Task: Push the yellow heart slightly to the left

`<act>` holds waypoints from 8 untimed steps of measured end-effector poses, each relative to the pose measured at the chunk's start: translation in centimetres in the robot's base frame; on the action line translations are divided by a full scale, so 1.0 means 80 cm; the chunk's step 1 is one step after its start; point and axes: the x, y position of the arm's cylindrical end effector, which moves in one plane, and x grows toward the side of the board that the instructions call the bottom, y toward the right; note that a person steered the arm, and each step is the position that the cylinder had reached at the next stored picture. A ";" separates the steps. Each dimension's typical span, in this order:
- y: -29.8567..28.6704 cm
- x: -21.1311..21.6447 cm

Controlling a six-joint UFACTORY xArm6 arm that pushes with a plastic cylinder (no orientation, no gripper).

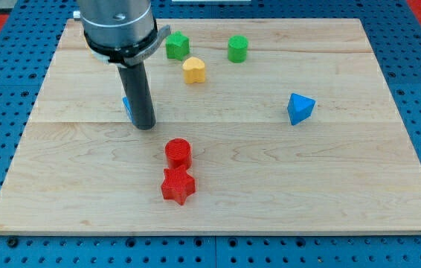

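The yellow heart [193, 69] lies near the view's top, between a green star-like block [177, 46] on its upper left and a green cylinder [237, 48] on its upper right. My tip [145, 125] rests on the board well below and to the left of the heart. A blue block [127, 109] is mostly hidden behind the rod, touching its left side; its shape cannot be made out.
A blue triangular block [299, 109] sits at the view's right. A red cylinder [178, 152] and a red star [178, 185] stand close together below the middle. The wooden board [344, 186] ends in a blue pegboard surround.
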 end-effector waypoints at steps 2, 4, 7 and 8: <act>0.092 -0.059; 0.138 -0.132; 0.111 -0.158; 0.109 -0.148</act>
